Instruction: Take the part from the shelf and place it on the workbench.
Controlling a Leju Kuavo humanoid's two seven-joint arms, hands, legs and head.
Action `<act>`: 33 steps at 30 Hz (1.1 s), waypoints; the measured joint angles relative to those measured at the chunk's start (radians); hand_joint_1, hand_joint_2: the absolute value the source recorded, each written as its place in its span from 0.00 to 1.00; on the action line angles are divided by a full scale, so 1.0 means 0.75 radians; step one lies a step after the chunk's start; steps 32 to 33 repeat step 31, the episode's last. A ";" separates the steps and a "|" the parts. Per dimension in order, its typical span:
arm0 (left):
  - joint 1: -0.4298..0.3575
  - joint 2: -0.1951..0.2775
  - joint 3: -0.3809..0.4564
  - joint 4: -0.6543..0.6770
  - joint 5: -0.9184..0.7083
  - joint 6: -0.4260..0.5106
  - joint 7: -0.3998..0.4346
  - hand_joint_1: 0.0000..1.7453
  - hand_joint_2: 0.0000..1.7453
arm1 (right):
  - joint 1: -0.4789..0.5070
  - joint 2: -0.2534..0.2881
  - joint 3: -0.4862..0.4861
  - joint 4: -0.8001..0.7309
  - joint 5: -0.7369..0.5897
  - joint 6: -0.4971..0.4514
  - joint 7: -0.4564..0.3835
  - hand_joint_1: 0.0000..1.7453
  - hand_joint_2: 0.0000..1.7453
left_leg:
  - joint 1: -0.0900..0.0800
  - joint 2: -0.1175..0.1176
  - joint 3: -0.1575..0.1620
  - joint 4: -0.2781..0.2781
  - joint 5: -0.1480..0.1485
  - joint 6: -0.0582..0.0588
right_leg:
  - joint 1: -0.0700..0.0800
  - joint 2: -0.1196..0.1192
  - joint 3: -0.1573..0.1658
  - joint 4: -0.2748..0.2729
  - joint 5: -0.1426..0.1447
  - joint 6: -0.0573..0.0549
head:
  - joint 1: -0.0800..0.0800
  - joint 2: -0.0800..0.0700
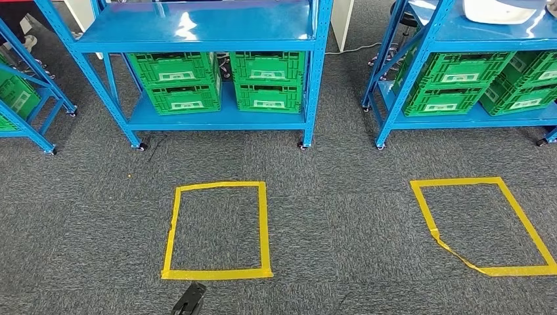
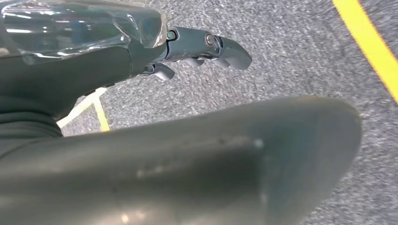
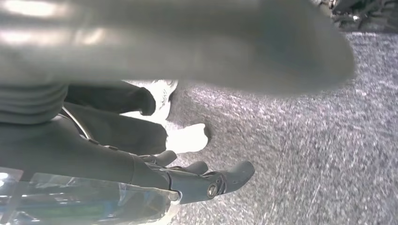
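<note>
A white part (image 1: 500,9) lies on the upper board of the blue shelf (image 1: 420,46) at the far right, cut off by the picture's edge. The dark tip of my left hand (image 1: 189,298) shows at the bottom edge, hanging over the carpet just below the left yellow square. In the left wrist view my left hand (image 2: 197,47) has its fingers stretched out and apart over the carpet, holding nothing. The right wrist view shows my right hand (image 3: 197,180) the same way, fingers loosely extended and empty.
A second blue shelf (image 1: 197,26) stands ahead with green crates (image 1: 223,82) on its lower board; more green crates (image 1: 460,82) sit under the part. Two yellow tape squares (image 1: 217,230) (image 1: 486,223) mark the grey carpet. A person's white shoes (image 3: 187,138) stand near my right hand.
</note>
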 joint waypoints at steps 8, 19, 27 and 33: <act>0.000 -0.001 0.000 0.000 -0.001 0.000 0.000 0.00 0.00 | 0.000 -0.001 0.000 0.003 0.001 -0.001 0.000 0.00 1.00 | -0.015 0.000 -0.013 0.000 0.011 0.012 | -0.014 0.000 -0.009 -0.008 0.014 0.020 | 0.000 0.000; -0.001 -0.002 0.004 0.000 -0.003 0.003 0.000 0.00 0.00 | 0.000 -0.001 -0.001 0.004 0.016 -0.009 0.007 0.00 1.00 | -0.015 0.000 -0.013 0.001 0.012 0.015 | -0.014 0.000 -0.010 -0.008 0.017 0.020 | 0.000 0.000; 0.000 -0.005 0.015 0.000 -0.015 0.004 0.000 0.00 0.00 | 0.000 -0.001 -0.001 0.004 0.032 -0.009 0.028 0.00 1.00 | -0.013 0.000 -0.013 0.001 0.013 0.014 | -0.011 0.000 -0.011 -0.007 0.017 0.019 | 0.000 0.000; 0.000 -0.006 0.019 0.000 -0.016 0.004 0.000 0.00 0.00 | 0.000 -0.001 -0.001 0.004 0.032 -0.009 0.028 0.00 1.00 | -0.013 0.000 -0.013 0.001 0.013 0.014 | -0.011 0.000 -0.011 -0.007 0.017 0.019 | 0.000 0.000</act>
